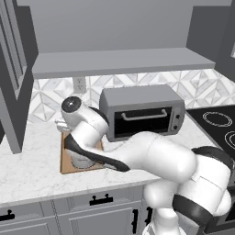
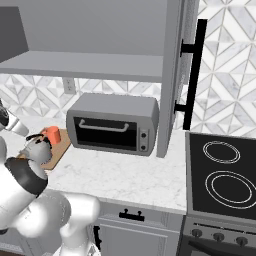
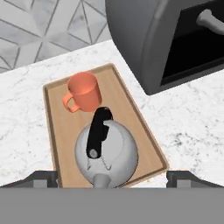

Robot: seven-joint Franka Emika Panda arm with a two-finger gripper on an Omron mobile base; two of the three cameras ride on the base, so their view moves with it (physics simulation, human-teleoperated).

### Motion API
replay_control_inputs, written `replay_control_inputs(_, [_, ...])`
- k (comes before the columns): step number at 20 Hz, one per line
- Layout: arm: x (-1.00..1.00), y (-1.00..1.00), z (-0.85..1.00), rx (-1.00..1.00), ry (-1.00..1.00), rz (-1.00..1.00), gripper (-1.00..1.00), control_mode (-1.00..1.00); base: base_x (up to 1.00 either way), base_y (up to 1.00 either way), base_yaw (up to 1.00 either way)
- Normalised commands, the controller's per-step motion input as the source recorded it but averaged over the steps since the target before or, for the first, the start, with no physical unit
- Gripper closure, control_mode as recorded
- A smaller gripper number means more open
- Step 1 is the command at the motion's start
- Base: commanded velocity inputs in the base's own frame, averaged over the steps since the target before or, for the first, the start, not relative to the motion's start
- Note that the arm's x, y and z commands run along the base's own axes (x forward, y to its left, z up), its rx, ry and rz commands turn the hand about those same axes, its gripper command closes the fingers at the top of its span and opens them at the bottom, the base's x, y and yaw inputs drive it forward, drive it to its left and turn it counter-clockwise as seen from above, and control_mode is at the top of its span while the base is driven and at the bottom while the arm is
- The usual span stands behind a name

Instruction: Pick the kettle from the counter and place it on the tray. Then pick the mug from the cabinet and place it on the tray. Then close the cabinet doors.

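The kettle (image 3: 106, 151) and the mug (image 3: 84, 92) are both seen standing upright on the tray (image 3: 131, 107), which lies on the counter (image 3: 192, 113) just beside the toaster oven (image 3: 175, 39); in the hand view the kettle is set toward the tray's near end, and the mug toward its far end, the two close together and perhaps just apart, though a touch between the kettle's black handle and the mug's base cannot be ruled out from this angle. The gripper (image 3: 112, 178) is held above the kettle with its jaws spread wide and nothing pinched between them. Only the cabinet doors appear to be left, and the risks are judged from that. A low or sideways withdrawal could let a fingertip catch the kettle's handle, by which the kettle could be dragged into the mug or pushed toward the tray's near edge. The door (image 2: 175, 75) by the stove (image 2: 222, 175) stands open over the counter's right end, and another door (image 1: 13, 69) hangs open at the left; if the elbow is swung wide toward either, the toaster oven or a door edge could be struck. A door pushed off its handle line might be left ajar, and the task left unfinished.
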Motion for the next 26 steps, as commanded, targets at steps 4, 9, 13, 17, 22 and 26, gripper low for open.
replay_control_inputs(4, [-0.67, -0.59, 0.45, -0.01, -0.24, 0.04, -1.00, -1.00, 0.00, 0.00, 0.00])
replay_control_inputs(9, [-0.26, -0.99, 0.24, 0.00, -0.19, 0.06, -1.00, -1.00, 0.00, 0.00, 0.00])
replay_control_inputs(13, [-0.01, -1.00, 0.10, 0.00, -0.15, 0.12, -1.00, -1.00, 0.00, 0.00, 0.00])
replay_control_inputs(17, [0.00, -1.00, 0.03, 0.00, -0.17, 0.14, -1.00, -1.00, 0.00, 0.00, 0.00])
replay_control_inputs(22, [-0.09, -0.92, -0.12, 0.00, -0.11, 0.02, -1.00, -1.00, 0.00, 0.00, 0.00])
replay_control_inputs(26, [-0.05, -0.99, -0.10, 0.00, -0.17, 0.00, -1.00, -1.00, 0.00, 0.00, 0.00])
